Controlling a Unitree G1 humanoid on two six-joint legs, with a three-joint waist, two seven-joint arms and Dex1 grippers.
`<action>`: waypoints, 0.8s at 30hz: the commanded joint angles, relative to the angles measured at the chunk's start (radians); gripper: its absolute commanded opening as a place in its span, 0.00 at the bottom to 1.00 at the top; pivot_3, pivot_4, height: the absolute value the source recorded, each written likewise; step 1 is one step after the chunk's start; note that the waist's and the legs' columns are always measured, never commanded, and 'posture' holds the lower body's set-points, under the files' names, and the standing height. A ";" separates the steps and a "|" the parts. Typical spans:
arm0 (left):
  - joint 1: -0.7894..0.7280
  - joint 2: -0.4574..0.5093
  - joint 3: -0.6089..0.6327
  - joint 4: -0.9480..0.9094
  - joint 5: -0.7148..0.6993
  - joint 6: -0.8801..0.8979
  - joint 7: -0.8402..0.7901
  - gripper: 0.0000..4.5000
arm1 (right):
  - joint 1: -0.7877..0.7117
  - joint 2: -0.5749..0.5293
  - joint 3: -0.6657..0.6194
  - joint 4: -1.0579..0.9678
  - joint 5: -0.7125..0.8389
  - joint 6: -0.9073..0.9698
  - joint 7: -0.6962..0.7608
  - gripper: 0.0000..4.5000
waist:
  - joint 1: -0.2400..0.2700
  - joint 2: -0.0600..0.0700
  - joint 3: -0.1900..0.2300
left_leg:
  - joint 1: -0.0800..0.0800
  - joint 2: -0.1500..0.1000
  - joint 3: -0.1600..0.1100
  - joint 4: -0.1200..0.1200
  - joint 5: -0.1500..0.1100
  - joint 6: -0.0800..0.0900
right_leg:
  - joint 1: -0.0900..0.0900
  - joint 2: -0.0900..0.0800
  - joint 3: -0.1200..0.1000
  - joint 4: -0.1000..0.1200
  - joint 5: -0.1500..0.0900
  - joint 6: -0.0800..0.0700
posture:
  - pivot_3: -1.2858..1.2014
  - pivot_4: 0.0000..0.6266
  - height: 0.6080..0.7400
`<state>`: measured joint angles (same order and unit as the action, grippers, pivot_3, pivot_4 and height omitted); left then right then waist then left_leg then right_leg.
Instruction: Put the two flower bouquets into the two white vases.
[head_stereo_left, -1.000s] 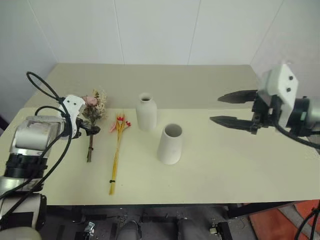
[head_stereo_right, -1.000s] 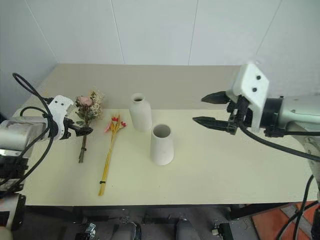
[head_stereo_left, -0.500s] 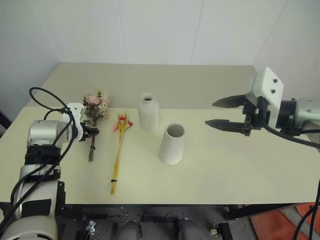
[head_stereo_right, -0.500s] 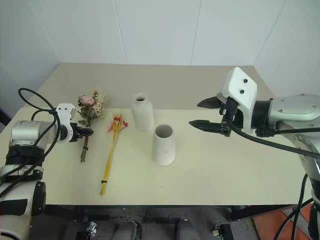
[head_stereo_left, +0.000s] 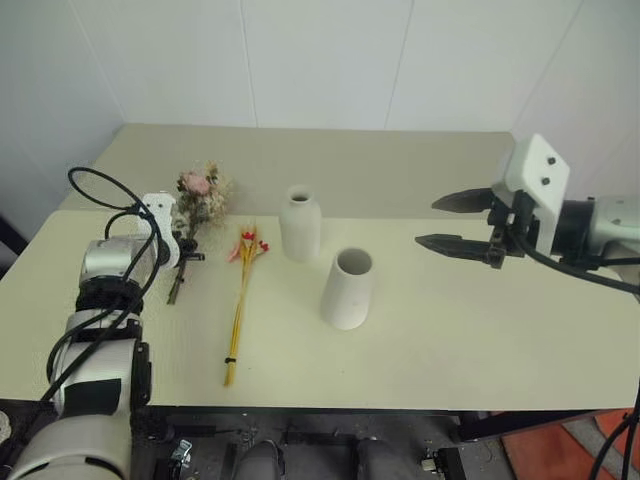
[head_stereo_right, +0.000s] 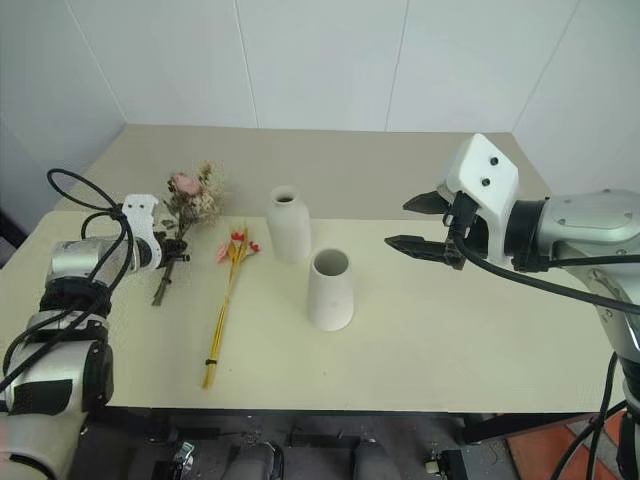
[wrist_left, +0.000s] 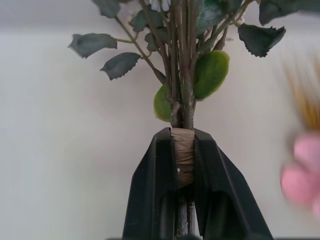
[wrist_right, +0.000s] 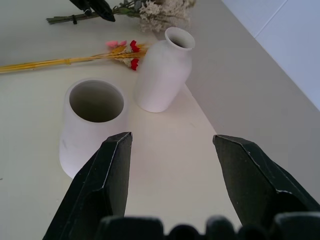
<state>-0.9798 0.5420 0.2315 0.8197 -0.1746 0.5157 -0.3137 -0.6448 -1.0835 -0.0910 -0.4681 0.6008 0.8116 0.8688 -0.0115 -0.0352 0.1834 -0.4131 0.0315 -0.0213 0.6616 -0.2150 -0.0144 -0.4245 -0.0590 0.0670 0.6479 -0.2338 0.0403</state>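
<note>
Left wrist view: left gripper (wrist_left: 182, 165) clamped on taped stem wrap of bushy dried bouquet with pink bloom, green leaves (wrist_left: 185, 75); stems pinched between fingers (wrist_left: 155, 185).

Judgement: light, brittle, sheds; wrap is best hold.

Right gripper (head_stereo_left: 462, 222) holds nothing, jaws visibly apart.

Count:
- bouquets 2, incl. slim yellow-stalk bundle, red-pink tips (head_stereo_left: 240, 300), flat on table
- white ceramic vases 2: narrow-neck bottle (head_stereo_left: 299, 224), wide-mouth cone (head_stereo_left: 347, 289), both beyond right fingers, empty

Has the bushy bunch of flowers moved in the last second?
Yes. Against the bottle-shaped vase, the bushy bunch now lies slightly farther toward the back wall, with the left tool shut on its stem.
</note>
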 joint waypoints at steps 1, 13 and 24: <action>-0.098 -0.056 0.133 -0.014 -0.066 -0.355 0.146 0.03 | 0.010 -0.004 -0.054 -0.019 -0.019 -0.021 -0.019 0.70 | 0.003 0.000 0.000 | -0.002 0.000 0.000 0.000 0.000 0.000 | -0.001 0.000 0.000 0.000 0.001 0.000 | 0.52 0.24 1.00; -0.305 -0.352 0.361 0.068 -0.449 -0.588 -0.117 0.03 | 0.102 0.029 -0.114 -0.104 -0.024 -0.014 -0.093 0.70 | 0.014 -0.001 -0.001 | -0.002 -0.002 -0.001 0.003 0.000 0.000 | 0.002 -0.001 -0.001 -0.002 0.002 0.003 | 0.52 0.24 1.00; -0.407 -0.374 0.380 0.275 -0.494 -0.629 -0.269 0.03 | 0.189 0.006 -0.209 -0.172 -0.006 0.023 -0.127 0.70 | -0.006 -0.001 -0.001 | -0.002 -0.002 -0.001 0.003 0.000 0.000 | 0.002 0.000 0.000 -0.002 0.002 0.003 | 0.52 0.24 1.00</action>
<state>-1.3497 0.1540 0.6230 1.0875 -0.6720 -0.0917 -0.5460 -0.4568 -1.0610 -0.2551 -0.6117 0.5948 0.8247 0.7548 -0.0178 -0.0359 0.1827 -0.4148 0.0292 -0.0221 0.6644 -0.2150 -0.0144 -0.4228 -0.0592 0.0666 0.6458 -0.2322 0.0432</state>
